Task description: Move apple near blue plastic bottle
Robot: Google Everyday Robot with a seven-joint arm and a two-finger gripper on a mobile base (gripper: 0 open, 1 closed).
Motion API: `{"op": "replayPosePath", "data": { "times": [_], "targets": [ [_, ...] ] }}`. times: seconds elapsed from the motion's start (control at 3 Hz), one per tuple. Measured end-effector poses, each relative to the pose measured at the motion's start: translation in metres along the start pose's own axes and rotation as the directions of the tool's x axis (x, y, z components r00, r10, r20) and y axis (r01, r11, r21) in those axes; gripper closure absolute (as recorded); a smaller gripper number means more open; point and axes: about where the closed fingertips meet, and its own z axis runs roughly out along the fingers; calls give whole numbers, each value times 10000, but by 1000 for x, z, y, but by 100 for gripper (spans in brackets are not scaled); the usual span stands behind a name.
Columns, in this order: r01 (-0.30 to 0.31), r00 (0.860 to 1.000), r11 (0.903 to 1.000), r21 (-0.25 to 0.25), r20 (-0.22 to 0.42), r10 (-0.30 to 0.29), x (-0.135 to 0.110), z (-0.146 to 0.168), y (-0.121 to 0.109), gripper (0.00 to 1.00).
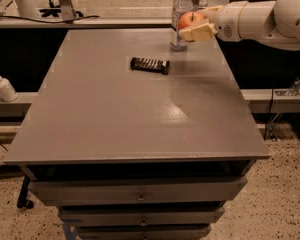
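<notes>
Camera view: gripper (196, 25), far right above the table (115, 114), clamped on the apple (191, 19), carried aloft so it clears the surface; blue plastic bottle (181, 17), upright at the far edge, just left of the apple, apparently the drop target; dark snack bar (149, 65), flat, mid-table; white pump bottle (3, 86), far left, off-table.

No writing is legible, even on the pale label of the tall clear plastic bottle (180, 14). Just beside it, the tool (196, 24) clasps a round red apple (190, 19).
</notes>
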Motion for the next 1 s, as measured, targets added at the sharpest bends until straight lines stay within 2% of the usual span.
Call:
{"op": "replayPosePath", "data": {
  "times": [0.33, 1.0],
  "targets": [
    [-200, 9978, 9992, 355, -632, 223, 24, 1, -15, 100],
    [-631, 9912, 9960, 639, -1121, 700, 53, 22, -32, 100]
  ]
}}
